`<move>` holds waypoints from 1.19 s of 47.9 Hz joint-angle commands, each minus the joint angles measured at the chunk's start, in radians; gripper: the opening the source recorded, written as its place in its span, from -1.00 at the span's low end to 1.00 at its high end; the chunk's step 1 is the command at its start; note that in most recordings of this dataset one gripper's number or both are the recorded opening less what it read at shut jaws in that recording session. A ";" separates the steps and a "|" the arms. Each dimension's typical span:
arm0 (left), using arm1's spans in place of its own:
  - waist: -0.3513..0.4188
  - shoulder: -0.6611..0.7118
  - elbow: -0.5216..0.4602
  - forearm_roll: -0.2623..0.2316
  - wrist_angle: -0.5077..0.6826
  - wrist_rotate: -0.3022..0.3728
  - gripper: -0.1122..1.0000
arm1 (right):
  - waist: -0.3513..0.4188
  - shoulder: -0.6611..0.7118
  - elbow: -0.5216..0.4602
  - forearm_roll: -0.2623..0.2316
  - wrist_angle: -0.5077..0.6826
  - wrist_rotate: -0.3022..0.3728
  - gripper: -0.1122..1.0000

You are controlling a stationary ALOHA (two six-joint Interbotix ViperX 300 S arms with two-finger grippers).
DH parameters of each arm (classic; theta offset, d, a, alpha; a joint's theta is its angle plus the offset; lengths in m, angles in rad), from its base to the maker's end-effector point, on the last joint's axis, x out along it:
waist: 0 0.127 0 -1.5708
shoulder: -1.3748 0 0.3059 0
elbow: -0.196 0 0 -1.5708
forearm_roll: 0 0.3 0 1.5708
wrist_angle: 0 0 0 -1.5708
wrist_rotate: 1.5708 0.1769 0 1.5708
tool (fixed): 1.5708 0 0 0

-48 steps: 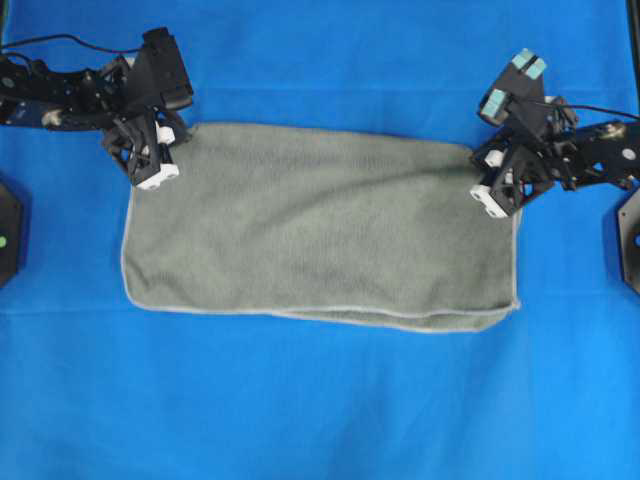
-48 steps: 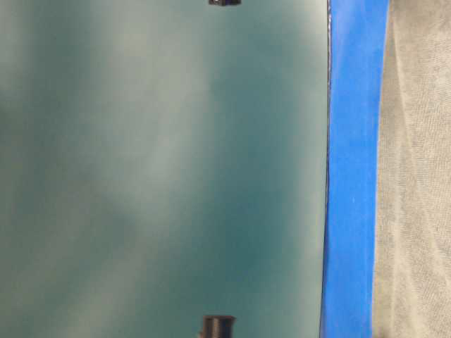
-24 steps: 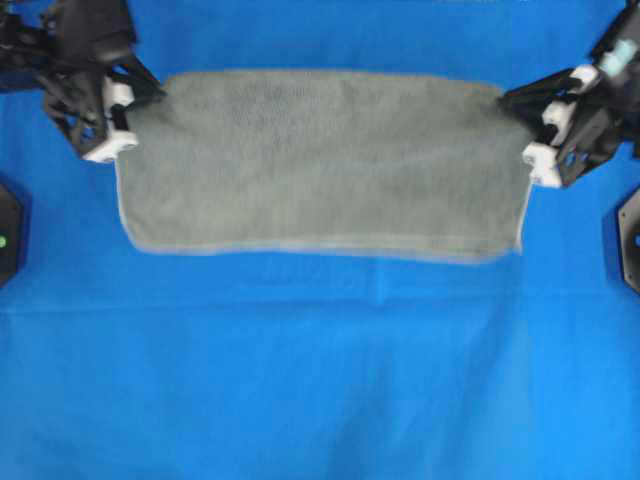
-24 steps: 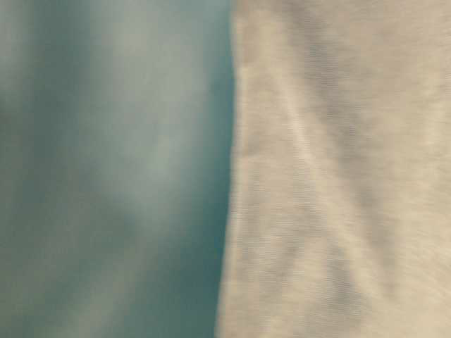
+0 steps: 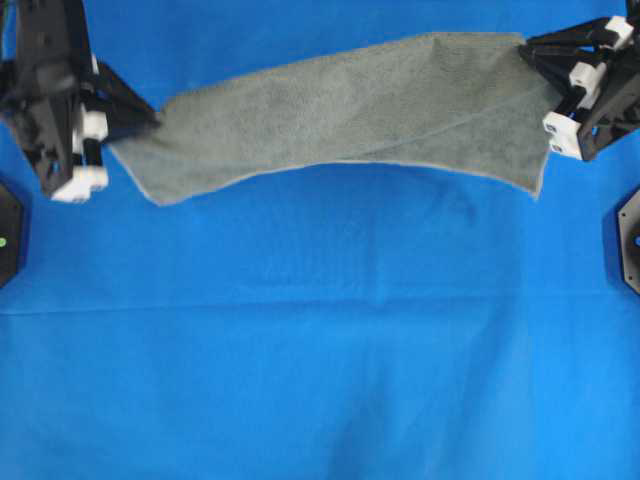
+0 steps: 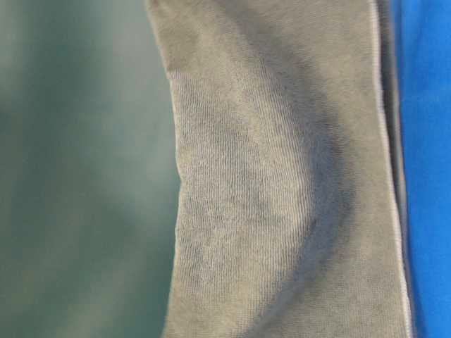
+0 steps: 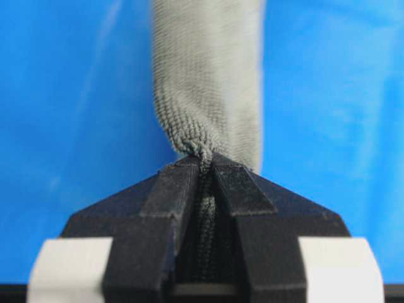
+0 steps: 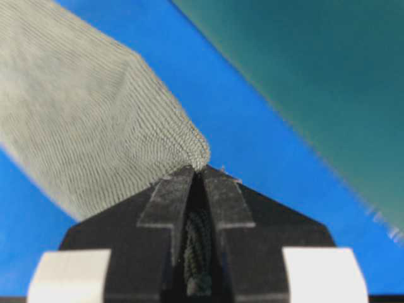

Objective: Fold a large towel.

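Note:
The grey-green towel [image 5: 340, 110] hangs stretched between both grippers above the blue sheet, slanting from lower left to upper right, its pale hem along the lower edge. My left gripper [image 5: 150, 122] is shut on the towel's left corner; the left wrist view shows cloth [image 7: 205, 95] pinched between the black fingers [image 7: 183, 183]. My right gripper [image 5: 528, 50] is shut on the right corner, with bunched towel [image 8: 95, 113] leaving the fingertips [image 8: 221, 189]. In the table-level view the towel [image 6: 282, 176] fills most of the picture, close and hanging.
The blue sheet [image 5: 320, 350] covers the whole table. Black arm bases sit at the left edge [image 5: 8, 230] and the right edge [image 5: 630, 240]. A dark teal wall [image 8: 315, 63] stands behind the table.
Both grippers have lifted the towel off the sheet and carried it toward the far side. The right end now sits higher in the overhead view, and the towel hangs narrower.

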 commanded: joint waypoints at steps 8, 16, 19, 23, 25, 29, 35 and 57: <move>-0.196 0.061 -0.067 0.000 -0.089 -0.140 -0.73 | -0.089 0.114 -0.127 -0.006 0.066 -0.124 -0.71; -0.314 0.164 -0.123 0.000 -0.167 -0.259 -0.73 | -0.222 0.212 -0.179 -0.014 0.035 -0.170 -0.71; -0.360 0.222 -0.166 0.000 -0.184 -0.295 -0.73 | -0.265 0.244 -0.196 -0.021 0.005 -0.186 -0.71; -0.408 0.298 -0.230 0.000 -0.204 -0.318 -0.73 | -0.321 0.288 -0.230 -0.025 -0.058 -0.202 -0.71; -0.426 0.334 -0.267 0.000 -0.216 -0.322 -0.73 | -0.341 0.308 -0.244 -0.026 -0.091 -0.207 -0.71; -0.459 0.416 -0.353 0.002 -0.242 -0.324 -0.73 | -0.373 0.342 -0.272 -0.026 -0.149 -0.216 -0.71; -0.482 0.545 -0.511 0.003 -0.258 -0.322 -0.73 | -0.410 0.391 -0.318 -0.026 -0.229 -0.232 -0.71; -0.508 0.833 -0.856 0.000 -0.273 -0.334 -0.73 | -0.431 0.430 -0.357 -0.023 -0.267 -0.272 -0.71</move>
